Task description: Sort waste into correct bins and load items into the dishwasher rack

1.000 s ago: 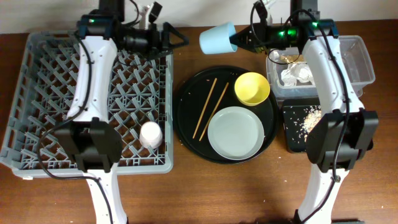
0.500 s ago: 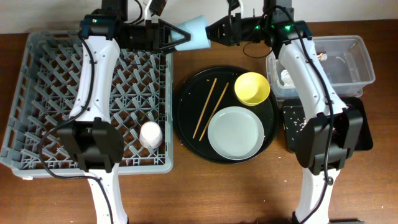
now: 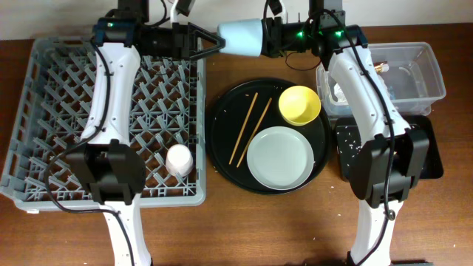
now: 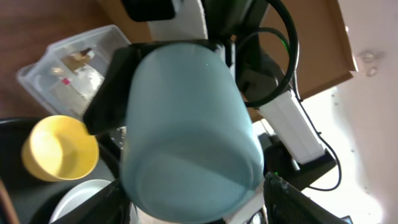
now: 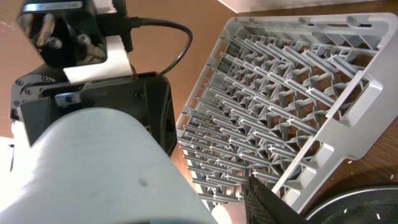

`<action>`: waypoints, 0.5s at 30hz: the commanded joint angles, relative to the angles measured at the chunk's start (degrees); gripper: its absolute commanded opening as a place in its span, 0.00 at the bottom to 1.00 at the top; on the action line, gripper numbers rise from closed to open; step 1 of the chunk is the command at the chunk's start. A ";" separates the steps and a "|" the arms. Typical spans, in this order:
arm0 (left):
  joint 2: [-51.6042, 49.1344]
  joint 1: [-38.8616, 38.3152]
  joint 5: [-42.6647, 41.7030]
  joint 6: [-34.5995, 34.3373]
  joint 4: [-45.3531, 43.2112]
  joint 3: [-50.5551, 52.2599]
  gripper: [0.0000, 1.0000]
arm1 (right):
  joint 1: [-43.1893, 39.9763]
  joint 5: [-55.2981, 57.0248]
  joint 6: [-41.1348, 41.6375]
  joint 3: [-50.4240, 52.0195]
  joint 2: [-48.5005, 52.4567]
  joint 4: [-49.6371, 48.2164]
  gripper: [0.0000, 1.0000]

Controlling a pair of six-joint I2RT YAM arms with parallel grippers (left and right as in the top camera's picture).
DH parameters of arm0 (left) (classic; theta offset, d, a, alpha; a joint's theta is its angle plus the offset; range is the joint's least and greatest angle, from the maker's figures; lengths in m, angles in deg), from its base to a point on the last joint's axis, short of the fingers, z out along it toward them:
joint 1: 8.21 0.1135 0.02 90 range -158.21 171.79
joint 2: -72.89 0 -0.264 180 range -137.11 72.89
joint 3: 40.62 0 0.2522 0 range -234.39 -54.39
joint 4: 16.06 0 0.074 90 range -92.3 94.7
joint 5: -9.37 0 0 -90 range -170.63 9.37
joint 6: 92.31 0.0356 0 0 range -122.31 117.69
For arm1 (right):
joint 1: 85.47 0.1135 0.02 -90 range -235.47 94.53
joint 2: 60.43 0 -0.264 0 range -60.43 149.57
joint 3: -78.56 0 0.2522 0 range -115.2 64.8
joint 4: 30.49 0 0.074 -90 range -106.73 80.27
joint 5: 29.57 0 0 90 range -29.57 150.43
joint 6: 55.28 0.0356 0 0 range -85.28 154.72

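Light-blue cup (image 3: pixel 242 37) hung on its side over the table's 12 o'clock edge, between both arms. My left gripper (image 3: pixel 217 39) sat at its 9 o'clock, fingers either side of the closed end, looked clamped on it. Right gripper (image 3: pixel 267 37) was at its 3 o'clock, by the mouth; I couldn't tell its jaws. Dishwasher rack (image 3: pixel 44 111) lay at the table's 9 o'clock, with a pale cup (image 3: pixel 178 159) near its 5 o'clock corner.

Overhead bright, even, sharp. 2 wrist cams: light-blue cup (image 4: pixel 186 124) v. blurred close-up; left cam corner overexposed.
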 commanded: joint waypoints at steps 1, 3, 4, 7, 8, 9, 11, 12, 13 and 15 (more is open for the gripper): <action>0.79 0.46 2.60 0.72 -0.22 -0.72 0.73 | 0.68 0.50 -0.98 -0.26 -0.44 0.02 0.43; 0.79 0.46 2.58 0.72 -0.22 -0.72 0.81 | 1.16 0.50 -0.98 -0.26 -0.44 0.02 0.38; 0.79 0.46 2.56 0.72 -0.22 -0.72 0.83 | 1.64 0.55 -0.98 -0.26 -0.44 0.00 0.35; 0.79 0.46 2.38 0.72 -0.20 -0.72 0.83 | 2.80 1.60 -0.98 -0.26 -0.44 0.00 0.09; 0.79 0.46 2.40 0.72 -0.20 -0.72 0.83 | 2.78 1.86 -0.98 -0.26 -0.44 0.09 0.09; 0.79 0.59 2.40 0.72 -0.20 -0.72 0.83 | 2.73 2.71 -1.05 -0.26 -0.44 1.03 0.10; 0.79 1.16 2.82 0.72 -0.22 -0.72 0.83 | 2.73 5.90 -3.52 -0.26 -0.44 5.35 0.16; 0.79 1.79 4.24 0.72 -0.20 -0.72 0.83 | 2.75 11.47 -6.78 -0.26 -0.44 12.00 0.22; 0.79 2.75 9.05 0.72 -0.13 -0.72 0.83 | 3.02 19.50 -10.16 -0.26 -0.44 19.96 0.28; 0.79 3.34 17.33 0.70 0.57 -0.72 0.83 | 3.28 30.38 -11.34 -0.26 -0.44 27.96 0.35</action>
